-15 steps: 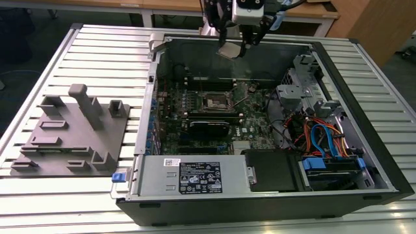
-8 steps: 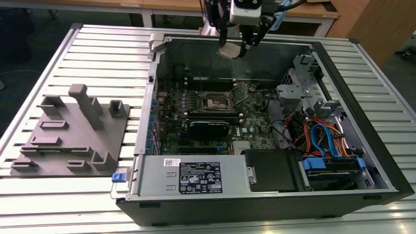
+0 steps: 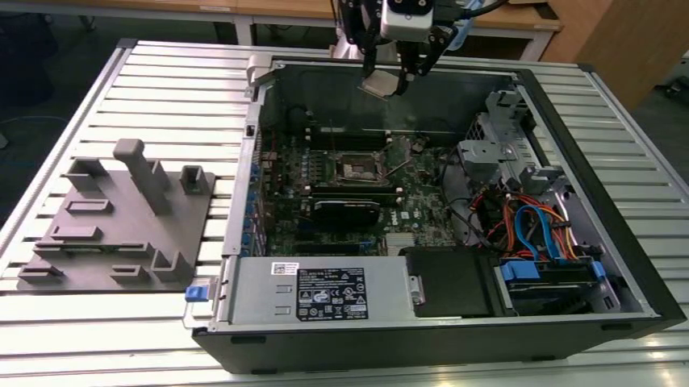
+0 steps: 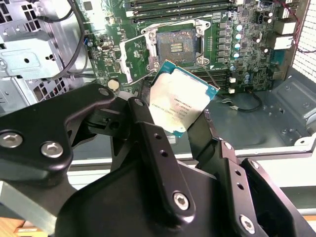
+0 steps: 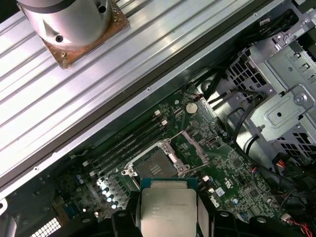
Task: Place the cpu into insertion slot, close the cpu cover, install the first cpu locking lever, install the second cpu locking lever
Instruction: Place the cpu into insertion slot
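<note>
Holding the cpu (image 3: 379, 85) by two opposite edges, the gripper (image 3: 391, 79) hangs above the far wall of the computer case (image 3: 603, 266), as the exterior view shows. The jaws are clamped on the chip. In both wrist views the cpu (image 4: 180, 101) (image 5: 168, 207) sits between the black fingers (image 4: 148, 133) with its pale metal face showing, tilted and clear of the board.

1. Bench (image 3: 161, 89): slatted metal surface. The open case lies on it toward the exterior view's right edge. A grey fixture plate (image 3: 119, 218) with upright blocks lies near the edge at the exterior view's left.
2. Motherboard (image 3: 323, 218): green, flat on the floor of the case.
3. Insertion slot (image 3: 357, 168): near the middle of the motherboard, well below the held chip. In both wrist views the insertion slot (image 4: 178, 47) (image 5: 155, 165) is bare, its dark contact field exposed inside the silvery rim.
4. Cpu cover (image 4: 133, 59) (image 5: 192, 148): swung up and open, standing tilted just beside one edge of the slot, its square window visible.
5. Memory slots (image 4: 177, 7) (image 5: 128, 140): long and black, running parallel just beside the socket on the side away from the chip.
6. Drive cage (image 5: 281, 113): perforated silver metal, at one end of the case, with black cables near it.
</note>
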You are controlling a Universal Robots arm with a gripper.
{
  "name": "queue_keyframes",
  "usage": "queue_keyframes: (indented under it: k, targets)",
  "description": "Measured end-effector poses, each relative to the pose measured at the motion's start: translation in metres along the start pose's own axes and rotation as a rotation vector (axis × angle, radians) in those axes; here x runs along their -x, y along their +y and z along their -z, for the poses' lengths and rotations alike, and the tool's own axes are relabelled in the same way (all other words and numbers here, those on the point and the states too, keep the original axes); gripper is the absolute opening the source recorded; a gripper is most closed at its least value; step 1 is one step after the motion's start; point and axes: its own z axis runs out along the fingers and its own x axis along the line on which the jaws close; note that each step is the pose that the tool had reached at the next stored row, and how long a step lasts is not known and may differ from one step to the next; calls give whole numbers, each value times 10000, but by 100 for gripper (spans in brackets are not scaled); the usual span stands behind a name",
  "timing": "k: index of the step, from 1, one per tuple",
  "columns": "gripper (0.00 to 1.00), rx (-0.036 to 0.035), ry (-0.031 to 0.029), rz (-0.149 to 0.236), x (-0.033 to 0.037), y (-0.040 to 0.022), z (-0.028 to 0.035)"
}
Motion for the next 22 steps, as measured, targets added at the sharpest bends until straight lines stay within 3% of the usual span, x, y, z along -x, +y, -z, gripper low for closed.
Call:
queue_keyframes:
  k: [5,12,22]
  targets:
    - [54,2,-15,-166,0,0,0]
    - [54,22,-108,-1219,0,0,-5]
    - [54,22,-111,-1246,0,0,-5]
